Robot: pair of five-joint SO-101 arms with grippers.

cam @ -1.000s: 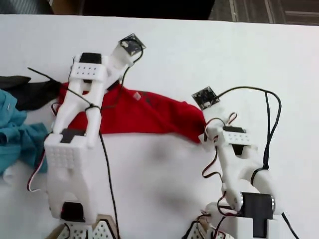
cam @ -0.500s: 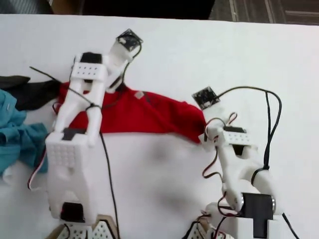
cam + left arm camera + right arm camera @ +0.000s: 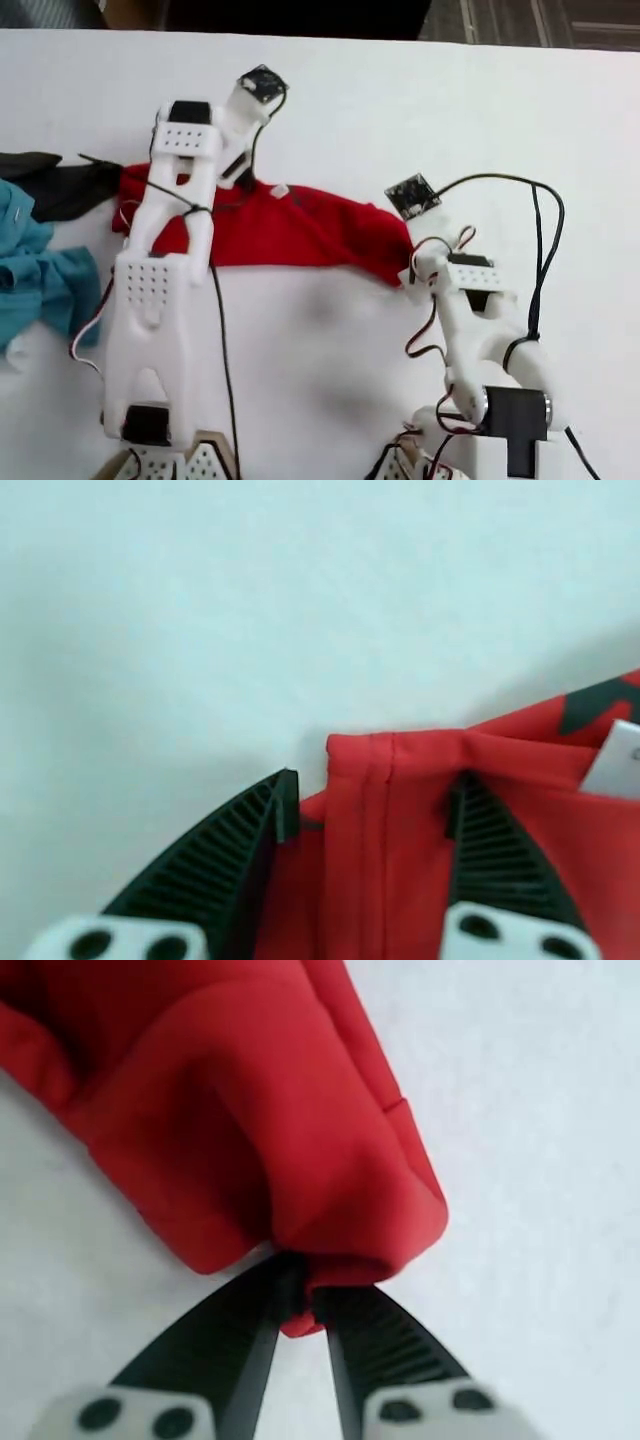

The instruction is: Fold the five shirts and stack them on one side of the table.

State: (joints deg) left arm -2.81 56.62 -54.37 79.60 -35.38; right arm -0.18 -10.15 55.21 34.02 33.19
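Note:
A red shirt (image 3: 300, 228) lies in a long folded band across the middle of the white table (image 3: 420, 110). My left gripper (image 3: 240, 172) stands over the shirt's back edge. In the left wrist view the left gripper (image 3: 370, 805) is open, its black fingers (image 3: 250, 830) straddling a hemmed corner of the red shirt (image 3: 400, 780) near a white label (image 3: 612, 762). My right gripper (image 3: 405, 272) sits at the shirt's right end. Seen from the right wrist, the right gripper (image 3: 303, 1298) is shut on a bunched corner of the red shirt (image 3: 260, 1130).
A crumpled teal shirt (image 3: 35, 268) and a dark shirt (image 3: 55, 185) lie at the table's left edge. Black cables (image 3: 540, 250) loop beside the right arm. Bare table stretches behind the red shirt and on the right.
The left arm has shifted slightly to the right and its gripper is at the shirt's back edge. The right arm has kept still with the shirt's corner.

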